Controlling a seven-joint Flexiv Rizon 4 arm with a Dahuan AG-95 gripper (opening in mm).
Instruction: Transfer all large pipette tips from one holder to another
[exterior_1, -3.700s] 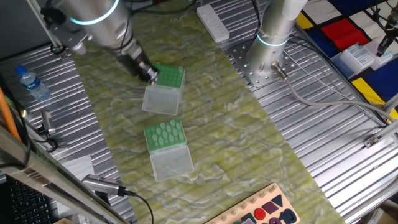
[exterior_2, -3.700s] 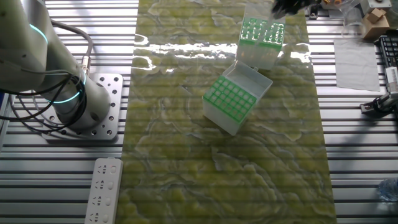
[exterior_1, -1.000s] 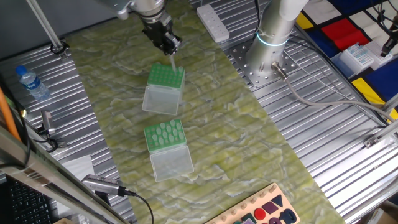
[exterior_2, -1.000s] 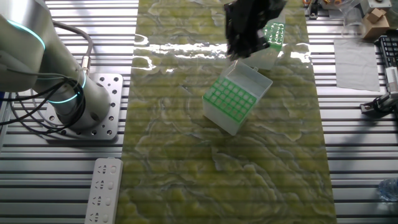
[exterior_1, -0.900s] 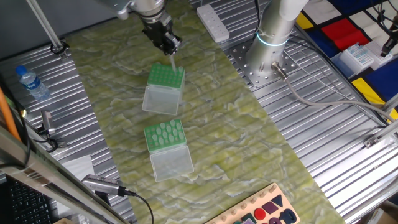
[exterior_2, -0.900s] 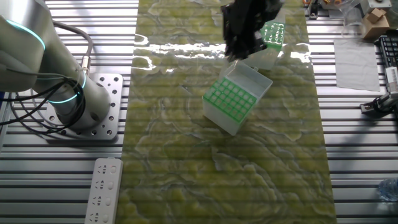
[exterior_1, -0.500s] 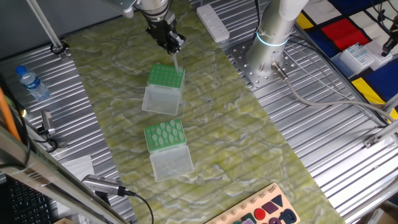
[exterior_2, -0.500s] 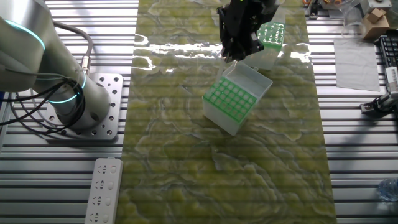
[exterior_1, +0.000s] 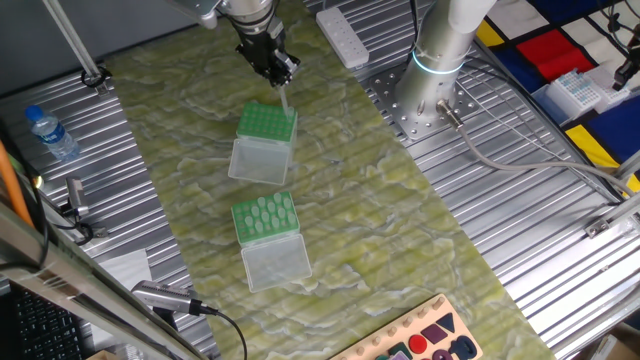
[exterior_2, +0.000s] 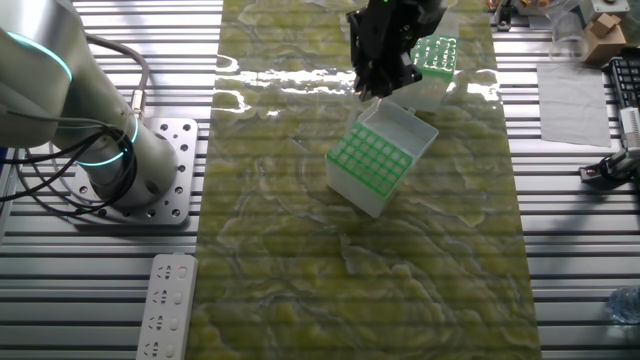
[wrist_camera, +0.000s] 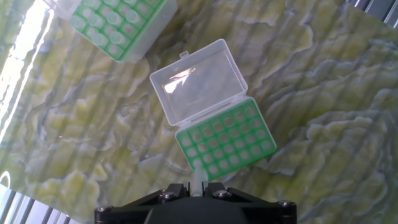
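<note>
Over the far end of the green-mottled counter (exterior_1: 400, 210), in one fixed view, the gripper (exterior_1: 277, 72) hangs with its jaws closed on a single pipette tip (exterior_1: 284, 100), point down just above the farther of two green-topped holders (exterior_1: 266, 125), presumably so it can drop straight into a hole; the second holder (exterior_1: 266, 220) sits well apart. From the other fixed view the gripper (exterior_2: 385, 75) blocks the tip, with two holders again. Looking down the hand view, one tip (wrist_camera: 197, 182) juts from the jaws over the open-lidded holder (wrist_camera: 226, 144).
</note>
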